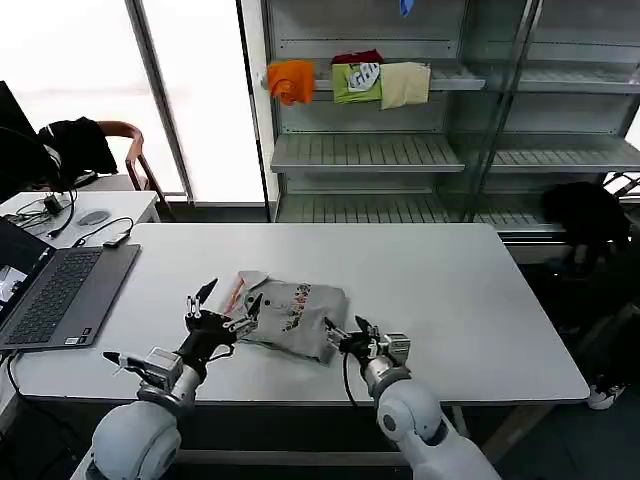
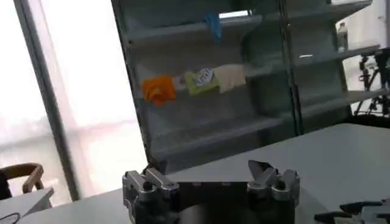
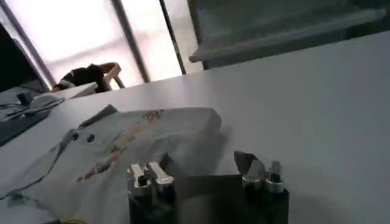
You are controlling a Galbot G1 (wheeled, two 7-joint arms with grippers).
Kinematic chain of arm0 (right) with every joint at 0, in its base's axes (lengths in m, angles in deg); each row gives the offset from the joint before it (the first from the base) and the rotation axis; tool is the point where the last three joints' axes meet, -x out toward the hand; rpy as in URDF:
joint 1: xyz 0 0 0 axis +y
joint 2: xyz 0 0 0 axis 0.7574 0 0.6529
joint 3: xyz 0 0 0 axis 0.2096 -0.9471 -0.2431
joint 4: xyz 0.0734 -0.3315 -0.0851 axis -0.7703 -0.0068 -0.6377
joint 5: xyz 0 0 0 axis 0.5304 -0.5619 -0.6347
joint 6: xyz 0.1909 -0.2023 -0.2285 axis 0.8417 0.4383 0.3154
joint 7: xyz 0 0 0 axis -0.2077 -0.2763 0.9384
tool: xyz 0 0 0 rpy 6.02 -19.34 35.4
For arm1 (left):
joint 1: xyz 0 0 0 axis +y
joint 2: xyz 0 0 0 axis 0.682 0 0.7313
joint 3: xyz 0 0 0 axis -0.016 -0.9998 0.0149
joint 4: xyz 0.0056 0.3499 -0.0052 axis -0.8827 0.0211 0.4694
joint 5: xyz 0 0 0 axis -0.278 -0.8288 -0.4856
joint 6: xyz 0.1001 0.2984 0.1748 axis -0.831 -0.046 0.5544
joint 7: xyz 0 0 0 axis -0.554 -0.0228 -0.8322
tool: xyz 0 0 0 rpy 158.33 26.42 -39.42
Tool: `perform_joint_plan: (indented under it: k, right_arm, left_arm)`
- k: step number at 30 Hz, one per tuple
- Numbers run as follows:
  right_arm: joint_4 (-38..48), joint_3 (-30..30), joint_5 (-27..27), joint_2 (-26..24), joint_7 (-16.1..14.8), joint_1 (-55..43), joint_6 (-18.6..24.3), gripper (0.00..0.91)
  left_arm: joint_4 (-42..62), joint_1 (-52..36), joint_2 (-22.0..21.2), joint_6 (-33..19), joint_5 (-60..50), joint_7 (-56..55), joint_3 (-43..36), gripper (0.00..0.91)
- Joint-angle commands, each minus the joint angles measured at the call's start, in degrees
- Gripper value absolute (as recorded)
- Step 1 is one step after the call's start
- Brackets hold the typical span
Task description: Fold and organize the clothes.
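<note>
The left gripper (image 1: 222, 312) hangs just beside the near-left edge of the folded grey shirt (image 1: 290, 318), jaws spread wide and holding nothing. The right gripper (image 1: 343, 339) sits at the shirt's near-right corner, jaws likewise wide apart and empty; whether a fingertip brushes the cloth cannot be told.

The shirt lies as a compact bundle on the white tabletop (image 1: 450, 300), printed panel up, with an orange-trimmed flap (image 1: 240, 285) poking out on its far-left side.

To do this step well, I judge each gripper should come low to its own shirt edge and pinch all layers together, so the bundle moves as one piece without unfolding, tucking that loose flap in first.
</note>
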Motion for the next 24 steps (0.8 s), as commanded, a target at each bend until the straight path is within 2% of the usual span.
perform_joint_plan:
  k: [1, 3, 4, 5, 8, 11, 12, 15, 24]
  right_arm:
    - [3.31, -1.56, 1.19, 1.49, -0.42, -1.09, -0.33, 0.484]
    - [3.33, -1.46, 1.17, 1.42, -0.54, -1.03, 0.26, 0.413]
    - [3.29, -1.46, 1.17, 1.40, -0.47, -1.04, 0.39, 0.302]
    - [3.19, -1.43, 1.19, 1.39, -0.44, -1.07, 0.52, 0.252]
    - [2.58, -1.36, 1.22, 1.18, -0.55, -1.22, 1.03, 0.212]
    - [2.82, -1.32, 1.17, 1.17, -0.63, -1.43, 1.31, 0.081]
    - [2.96, -1.31, 1.15, 1.21, -0.56, -1.50, 1.40, 0.081]
    - [3.08, -1.42, 1.00, 1.28, -0.58, -1.60, 1.51, 0.000]
    - [0.57, 1.33, -0.72, -0.16, -0.24, -3.36, 2.32, 0.000]
  left_arm:
    - [0.33, 1.35, -0.19, -0.76, 0.83, 1.24, 1.62, 0.907]
    - [0.56, 1.22, -0.24, -0.91, 0.86, 1.33, 1.45, 0.907]
    - [0.62, 1.24, -0.29, -1.00, 0.98, 1.49, 1.38, 0.907]
    - [0.63, 1.25, -0.33, -0.96, 1.07, 1.64, 1.35, 0.907]
    - [0.66, 1.42, -0.49, -0.96, 1.30, 2.20, 1.12, 0.907]
    - [0.43, 1.44, -0.57, -0.83, 1.79, 2.41, 1.09, 0.907]
    - [0.37, 1.45, -0.57, -0.83, 1.93, 2.43, 1.07, 0.907]
    - [0.18, 1.47, -0.59, -0.84, 1.94, 2.51, 1.13, 0.907]
    - [-0.16, 2.07, -1.08, -0.96, 1.91, 2.47, 1.01, 0.907]
